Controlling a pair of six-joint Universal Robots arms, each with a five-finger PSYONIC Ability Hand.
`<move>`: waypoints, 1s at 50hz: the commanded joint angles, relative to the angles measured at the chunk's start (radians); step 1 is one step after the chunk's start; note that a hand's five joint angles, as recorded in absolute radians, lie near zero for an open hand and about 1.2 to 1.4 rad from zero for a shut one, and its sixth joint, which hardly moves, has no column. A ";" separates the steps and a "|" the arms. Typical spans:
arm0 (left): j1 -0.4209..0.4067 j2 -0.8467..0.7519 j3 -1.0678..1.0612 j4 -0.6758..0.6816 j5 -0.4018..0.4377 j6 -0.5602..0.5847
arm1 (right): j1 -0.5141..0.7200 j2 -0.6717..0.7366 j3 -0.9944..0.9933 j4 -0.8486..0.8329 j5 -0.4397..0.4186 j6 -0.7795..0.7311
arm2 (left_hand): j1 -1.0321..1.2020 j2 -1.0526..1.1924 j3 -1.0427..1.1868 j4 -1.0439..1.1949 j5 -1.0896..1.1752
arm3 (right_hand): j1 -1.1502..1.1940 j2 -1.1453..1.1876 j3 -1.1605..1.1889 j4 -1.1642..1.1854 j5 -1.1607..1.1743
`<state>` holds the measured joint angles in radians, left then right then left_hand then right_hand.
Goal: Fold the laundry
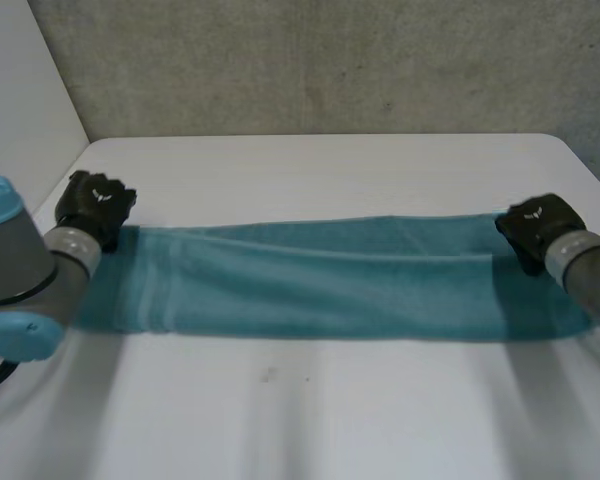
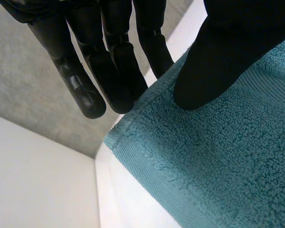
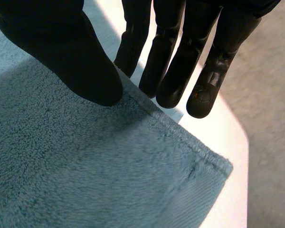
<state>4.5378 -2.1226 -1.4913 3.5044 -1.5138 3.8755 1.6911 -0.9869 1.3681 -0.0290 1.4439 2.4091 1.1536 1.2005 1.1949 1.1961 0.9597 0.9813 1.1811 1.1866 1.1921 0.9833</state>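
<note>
A teal towel, folded into a long band, stretches across the white table from one hand to the other. My left hand holds its far left corner. In the left wrist view the thumb presses on top of the towel while the straight fingers lie behind its hemmed edge, pinching it. My right hand holds the far right corner in the same way. There the thumb lies on the towel and the fingers reach past the edge.
A grey wall rises behind the table and a white panel stands at its left side. Bare tabletop lies in front of the towel and behind it. The table's right edge runs close to my right hand.
</note>
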 commanded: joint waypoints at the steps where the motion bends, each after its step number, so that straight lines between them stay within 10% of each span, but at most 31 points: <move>1: -0.019 -0.169 0.184 0.028 -0.003 0.006 | 0.039 0.141 -0.162 -0.161 -0.002 0.050 | 0.243 0.196 0.201 0.200 0.262 | 0.415 0.215 0.210 0.204 0.238; 25: -0.035 -0.488 0.522 0.084 -0.017 0.015 | 0.074 0.577 -0.667 -0.321 0.073 -0.016 | 0.243 0.196 0.201 0.200 0.262 | 0.415 0.215 0.210 0.204 0.238; 27: -0.043 -0.485 0.516 0.097 -0.013 0.015 | 0.079 0.582 -0.670 -0.318 0.075 -0.016 | 0.243 0.196 0.201 0.200 0.262 | -0.024 -0.224 -0.230 -0.235 -0.201; 28: -0.051 -0.482 0.504 0.114 -0.006 0.015 | 0.085 0.582 -0.667 -0.318 0.076 -0.016 | -0.210 -0.257 -0.252 -0.253 -0.191 | -0.792 -0.992 -0.997 -1.003 -0.968; 29: -0.051 -0.482 0.503 0.114 -0.006 0.015 | 0.085 0.582 -0.667 -0.318 0.076 -0.016 | -0.215 -0.262 -0.256 -0.257 -0.196 | -0.799 -0.999 -1.005 -1.010 -0.976; 30: -0.061 -0.476 0.482 0.139 -0.002 0.016 | 0.093 0.582 -0.664 -0.318 0.084 -0.012 | -0.869 -0.916 -0.910 -0.911 -0.850 | -0.807 -1.007 -1.012 -1.018 -0.983; 32: -0.075 -0.464 0.454 0.170 0.001 0.019 | 0.102 0.577 -0.661 -0.318 0.095 -0.008 | -0.946 -0.993 -0.987 -0.988 -0.927 | -0.807 -1.007 -1.012 -1.018 -0.983; 50: -0.108 -0.025 0.039 0.366 -0.016 0.036 | 0.053 -0.022 -0.229 -0.206 0.061 0.215 | -0.979 -1.026 -1.020 -1.022 -0.960 | -0.807 -1.007 -1.012 -1.018 -0.983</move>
<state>4.4317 -2.3389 -1.2858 3.8844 -1.5247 3.9272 1.7791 -0.7797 0.9800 -0.3301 1.5419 2.5599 0.2002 0.2053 0.2170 0.2060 0.0476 0.2102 0.2236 0.2151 0.2343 0.0662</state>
